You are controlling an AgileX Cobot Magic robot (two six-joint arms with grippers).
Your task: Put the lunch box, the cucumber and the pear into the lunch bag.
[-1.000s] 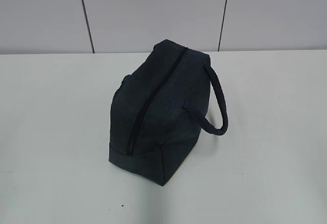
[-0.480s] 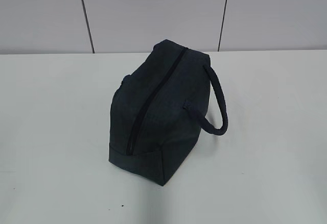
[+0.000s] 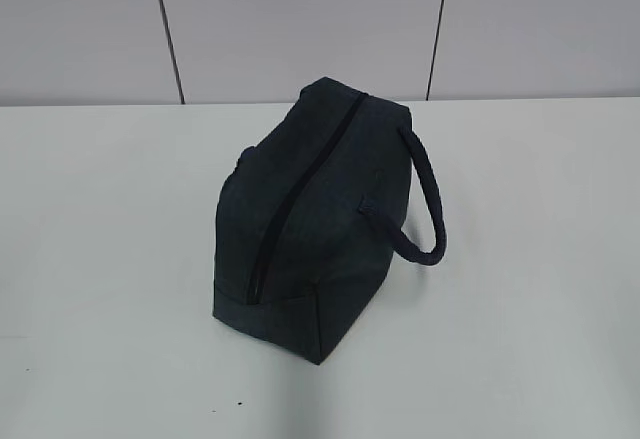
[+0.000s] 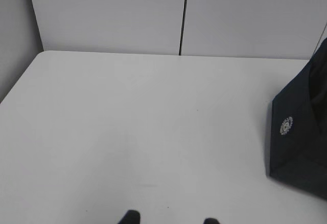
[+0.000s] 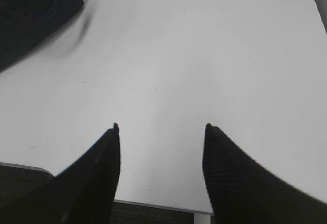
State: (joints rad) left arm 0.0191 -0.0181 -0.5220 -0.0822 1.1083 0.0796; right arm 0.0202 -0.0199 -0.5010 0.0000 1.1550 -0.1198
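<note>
A: Did anything shift since the earlier frames?

B: Nothing I could see. The lunch bag (image 3: 310,224) sat just as it had, and no arm entered the exterior view.

A: And the grippers?

B: Nearest the front edge of the table (image 3: 110,259), the right gripper (image 5: 159,128) hung with its dark tapered fingers parted and nothing between them. Of the left gripper (image 4: 168,220) only two fingertips showed, apart, over bare white tabletop, empty too.

A: Where was the bag?

B: Around the middle of the table, reaching toward the far edge, its black zipper (image 3: 295,199) shut along the top.

A: How would it handle?

B: Soft navy fabric, boxy, probably light and yielding. I'd take the padded loop handle (image 3: 425,204). The lunch box, cucumber and pear weren't visible.
</note>
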